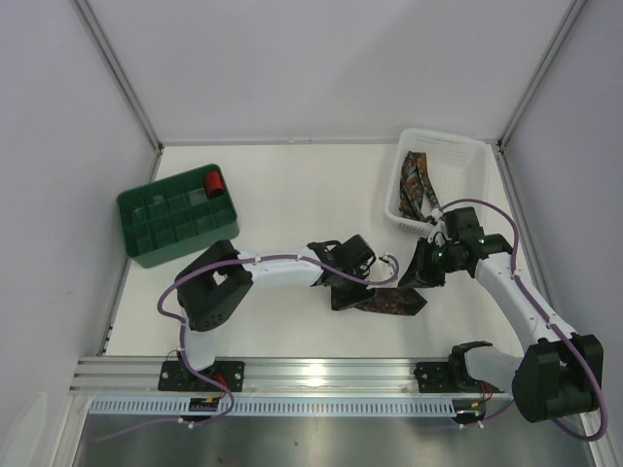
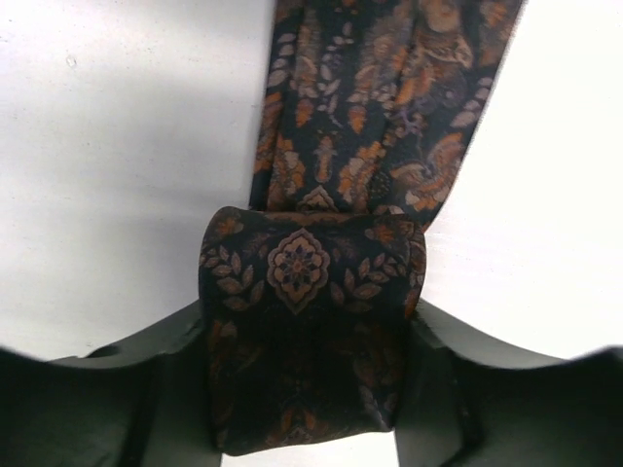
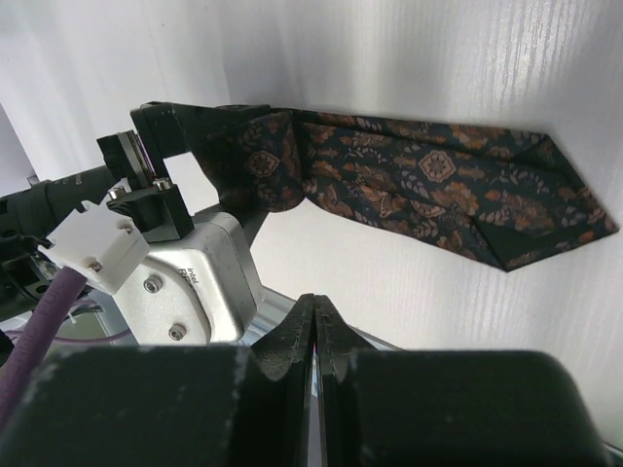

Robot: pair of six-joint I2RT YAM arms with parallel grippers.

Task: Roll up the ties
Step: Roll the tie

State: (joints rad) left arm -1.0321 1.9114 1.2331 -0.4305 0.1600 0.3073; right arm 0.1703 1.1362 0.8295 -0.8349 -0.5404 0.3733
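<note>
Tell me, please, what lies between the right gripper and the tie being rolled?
Only bare table parts the right gripper from the tie; right wrist view.

The table (image 1: 292, 185) carries a tie (image 1: 389, 302), basket (image 1: 477, 180) and tray (image 1: 180, 250) (green).

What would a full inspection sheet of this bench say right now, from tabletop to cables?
Surface: white tabletop, nothing spilled seen.
Job's things: dark orange-patterned fabric necktie lies on the table, one end rolled; more patterned ties sit in the white plastic basket, far right.
Clutter: green plastic divided tray, far left, with a small red roll in a far corner compartment.
Grippers: left claw part open around the necktie's rolled end; right claw shut, holding nothing, near the pointed end.
Cables: purple cables looped along both arms.
Surroundings: white panel walls; metal rail at the near edge.
</note>
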